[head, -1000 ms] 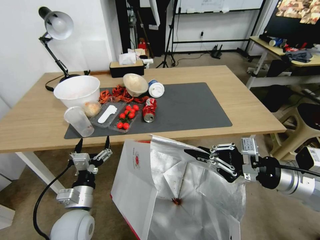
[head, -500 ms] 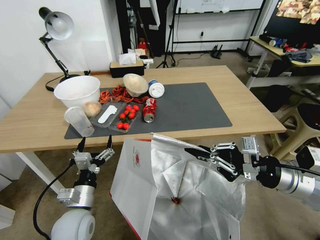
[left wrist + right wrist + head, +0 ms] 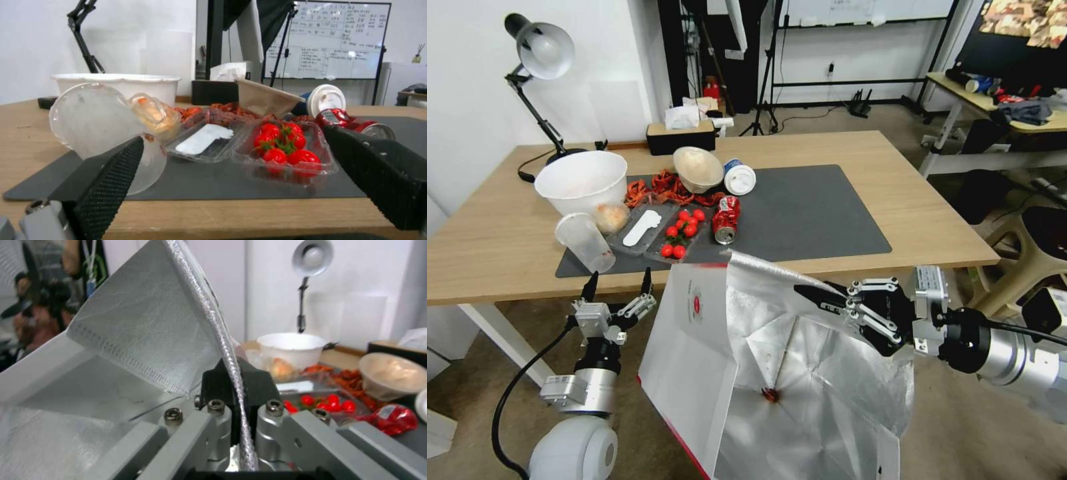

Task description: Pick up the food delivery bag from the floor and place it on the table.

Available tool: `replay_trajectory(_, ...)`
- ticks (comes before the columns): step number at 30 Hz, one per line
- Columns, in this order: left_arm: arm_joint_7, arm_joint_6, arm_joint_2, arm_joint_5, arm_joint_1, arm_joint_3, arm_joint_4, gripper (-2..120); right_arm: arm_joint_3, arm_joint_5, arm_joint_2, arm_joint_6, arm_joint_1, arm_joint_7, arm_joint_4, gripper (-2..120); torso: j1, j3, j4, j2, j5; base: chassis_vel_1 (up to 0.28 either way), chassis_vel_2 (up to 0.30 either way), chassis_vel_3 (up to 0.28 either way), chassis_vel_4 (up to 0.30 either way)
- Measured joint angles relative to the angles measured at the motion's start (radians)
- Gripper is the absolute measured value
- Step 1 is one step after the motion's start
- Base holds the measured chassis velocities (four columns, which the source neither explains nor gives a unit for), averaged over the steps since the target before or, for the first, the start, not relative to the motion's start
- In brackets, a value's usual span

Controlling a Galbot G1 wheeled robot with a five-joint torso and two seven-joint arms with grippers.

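The right gripper (image 3: 820,300) is clamped on the foil rim of the food delivery bag (image 3: 694,360), which hangs clear of the floor (image 3: 974,427), just off the table's (image 3: 934,227) near edge. To land it well, the bag's bottom needs to clear that edge, then come down on the bare mat (image 3: 827,213) toward the right end, away from the tomatoes (image 3: 684,230) and can (image 3: 726,219). The left gripper (image 3: 616,288) waits below the near edge, spread wide and empty. The right wrist view shows the rim (image 3: 231,373) pinched tight between both jaws; the head view shows the bag tilting.
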State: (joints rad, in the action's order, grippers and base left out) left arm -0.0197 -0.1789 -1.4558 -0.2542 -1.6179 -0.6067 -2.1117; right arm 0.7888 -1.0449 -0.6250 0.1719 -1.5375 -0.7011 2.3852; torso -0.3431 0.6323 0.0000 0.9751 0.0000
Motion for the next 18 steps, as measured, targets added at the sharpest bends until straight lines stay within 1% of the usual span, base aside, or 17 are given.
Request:
replay_trajectory(1,0.0,0.0,0.0,0.0,0.001,0.001,0.002,100,0.0,-0.014,-0.001,0.001,0.002,0.019,0.005,0,0.0,0.0,0.0,0.0,0.0,0.0,0.0,0.0,0.0)
replay_trajectory(2,0.0,-0.001,0.001,0.0,0.003,0.003,0.008,100,-0.004,-0.045,-0.007,0.001,0.011,0.07,0.018,0,0.0,0.0,0.0,-0.001,-0.0001,0.0,0.0,0.0,0.0)
replay_trajectory(3,0.0,-0.001,0.001,0.0,0.003,0.003,0.008,100,-0.004,-0.045,-0.007,0.001,0.011,0.07,0.018,0,0.0,0.0,0.0,-0.001,-0.0001,0.0,0.0,0.0,0.0)
replay_trajectory(5,-0.001,-0.001,0.002,0.0,0.004,0.006,0.011,100,-0.024,-0.098,-0.023,-0.002,0.044,0.167,0.037,0,0.001,-0.001,0.0,-0.001,-0.0001,0.0,0.0,0.0,0.0)
replay_trajectory(6,-0.002,-0.001,0.003,0.0,0.004,0.007,0.013,100,-0.038,-0.132,-0.034,-0.007,0.073,0.245,0.047,0,0.001,-0.001,0.0,-0.002,-0.0001,0.0,0.0,0.0,0.0)
replay_trajectory(7,-0.002,-0.001,0.003,0.0,0.004,0.007,0.013,100,-0.038,-0.132,-0.034,-0.007,0.073,0.245,0.047,0,0.001,-0.001,0.0,-0.002,-0.0001,0.0,0.0,0.0,0.0)
replay_trajectory(9,-0.002,-0.001,0.003,0.001,0.004,0.007,0.018,100,-0.055,-0.168,-0.044,-0.022,0.107,0.347,0.059,0,0.001,-0.001,0.0001,-0.002,0.0,0.0,0.0,0.0,0.0)
replay_trajectory(10,-0.002,-0.001,0.003,0.001,0.005,0.009,0.021,100,-0.06,-0.188,-0.051,-0.036,0.124,0.415,0.066,0,0.001,-0.001,0.0002,-0.002,-0.0001,0.0,0.0,0.0,0.0)
replay_trajectory(11,-0.002,-0.001,0.003,0.001,0.005,0.009,0.021,100,-0.06,-0.188,-0.051,-0.036,0.124,0.415,0.066,0,0.001,-0.001,0.0002,-0.002,-0.0001,0.0,0.0,0.0,0.0)
replay_trajectory(15,-0.007,-0.001,0.009,0.002,0.018,0.024,0.036,100,-0.06,-0.253,-0.078,-0.108,0.175,0.677,0.087,0,0.001,-0.002,-0.0001,-0.003,0.0,0.0,0.0,0.0,0.0)
replay_trajectory(16,-0.007,-0.001,0.009,0.002,0.018,0.024,0.036,100,-0.06,-0.253,-0.078,-0.108,0.175,0.677,0.087,0,0.001,-0.002,-0.0001,-0.003,0.0,0.0,0.0,0.0,0.0)
replay_trajectory(17,-0.008,-0.001,0.012,0.003,0.019,0.028,0.039,100,-0.053,-0.269,-0.085,-0.128,0.187,0.744,0.09,0,0.001,-0.002,0.0001,-0.003,-0.0001,0.0,0.0,0.0,0.0)
replay_trajectory(18,-0.009,-0.001,0.014,0.003,0.022,0.03,0.043,100,-0.049,-0.277,-0.09,-0.14,0.191,0.785,0.092,0,0.001,-0.002,0.0002,-0.003,0.0,0.0,0.0,0.0,0.0)
